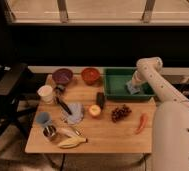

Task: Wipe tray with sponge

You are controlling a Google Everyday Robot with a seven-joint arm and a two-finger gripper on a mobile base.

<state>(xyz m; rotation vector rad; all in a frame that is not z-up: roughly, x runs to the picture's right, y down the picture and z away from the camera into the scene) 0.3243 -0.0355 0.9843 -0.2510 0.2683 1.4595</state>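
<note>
Tray (116, 84) holds sponge (131, 90); gripper (134, 83) inside, at sponge.

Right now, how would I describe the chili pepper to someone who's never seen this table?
On the wooden table, find the green tray at the back right, where the gripper reaches in. Come forward past the dark grapes. The chili pepper lies just right of them, the only slim, curved red thing.

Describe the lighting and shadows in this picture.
Camera view: warm light falls on the light wooden table, the band behind it is almost black, and a bright strip runs across the top. The gripper is low inside the green rectangular tray, at its end on the picture's right; the tray's floor looks dim.
</note>
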